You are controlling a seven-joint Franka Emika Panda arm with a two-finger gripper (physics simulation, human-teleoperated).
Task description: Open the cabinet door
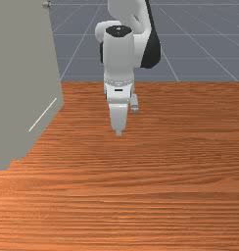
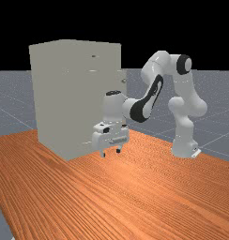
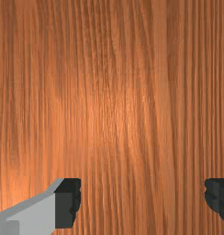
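The gripper (image 2: 110, 153) points straight down above the table in the far view, in front of the cabinet (image 2: 55, 93), a tall grey-beige box. Seen from the front, the gripper (image 1: 118, 132) hangs a little apart from the cabinet (image 1: 23, 73), which stands at the front view's left. A small round knob (image 1: 46, 4) sits high on the cabinet's edge there. In the wrist view the gripper (image 3: 142, 202) is open, its two dark fingertips wide apart with only wood between them.
The wooden table (image 1: 155, 196) runs beneath the hand and on toward the front view's right. In the far view the arm's base (image 2: 184, 147) stands on the table (image 2: 149, 197) at the right, behind the hand.
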